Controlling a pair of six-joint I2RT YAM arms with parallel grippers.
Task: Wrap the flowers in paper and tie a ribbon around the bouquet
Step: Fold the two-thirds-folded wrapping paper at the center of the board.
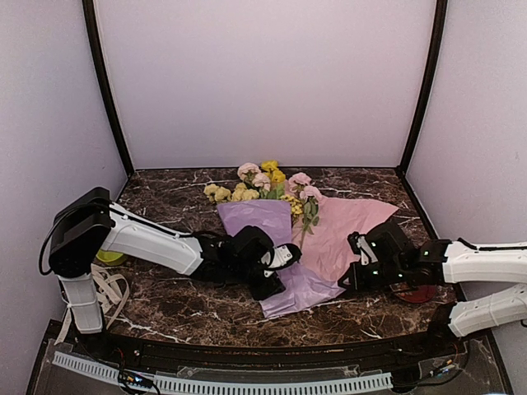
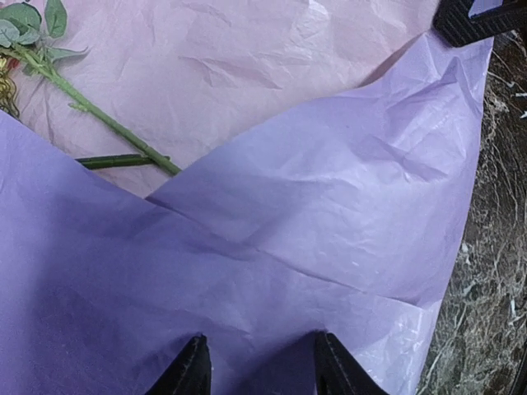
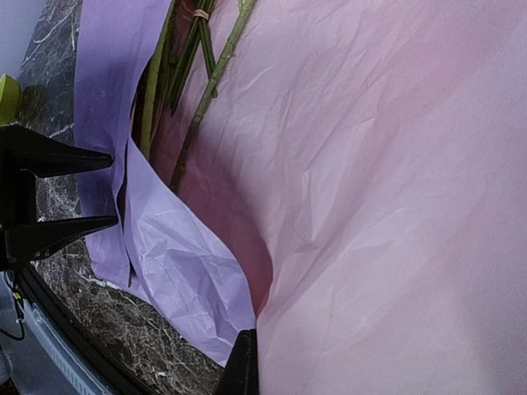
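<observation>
Dark marble table [image 1: 165, 304] from above: flowers [image 1: 263, 183] lie on the paper [image 1: 338, 234], with the left gripper [image 1: 284, 271] and right gripper [image 1: 350, 276] at its near half. Left wrist: fingers [image 2: 193, 370] spread over a purple fold. Right wrist: fingers [image 3: 244, 366] pressed together at the paper's edge.

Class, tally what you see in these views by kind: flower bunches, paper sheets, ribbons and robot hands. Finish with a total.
Flower bunches: 1, the flowers
Paper sheets: 1, the paper, which looks like one sheet, lilac on one face and pink on the other
Ribbons: 1, the ribbon
Robot hands: 2, left hand and right hand
Total: 5
</observation>
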